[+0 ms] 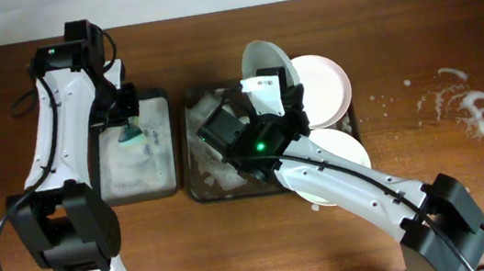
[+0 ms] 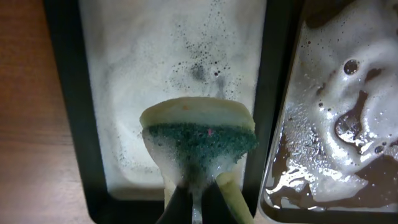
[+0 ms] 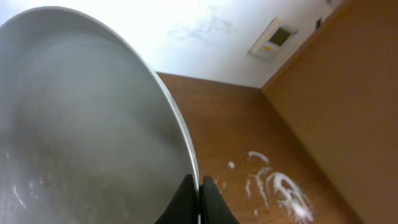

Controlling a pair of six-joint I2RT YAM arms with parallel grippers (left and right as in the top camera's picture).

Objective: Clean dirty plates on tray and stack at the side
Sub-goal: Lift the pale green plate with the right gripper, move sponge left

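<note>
Plates first: the pale mint plate (image 1: 262, 59) is standing tilted up on edge over the far end of the tray (image 1: 191, 160). The right gripper (image 1: 287, 84) is pinching its rim, jaws pressed tight on the thin edge. In the right wrist view, that gripper (image 3: 200, 198) is biting the rim at the bottom of the picture, and the plate's hollow, wet face is filling the left half.

Two more are lying at the tray's right end. The pink plate (image 1: 326, 83) is sitting toward the far corner, just beside the raised one. The white plate (image 1: 343, 146) is lying toward the near corner, partly under the right arm (image 1: 360, 190). Both are hanging out over the rim. White foam (image 1: 214, 171) is pooling on the tray's dark floor.

Moving left, the smaller tray (image 1: 139, 197) is lying just beside the big one, its bed white with suds. Above it the left gripper (image 1: 129, 120) is clamping a green sponge (image 2: 199, 140), jaws closed on it, the scrubbing face turned toward the wrist camera and dripping lather.

Out to the right, the wood-grain tabletop (image 1: 396, 33) is showing white soap splashes (image 1: 480, 111), well apart from the tray.
</note>
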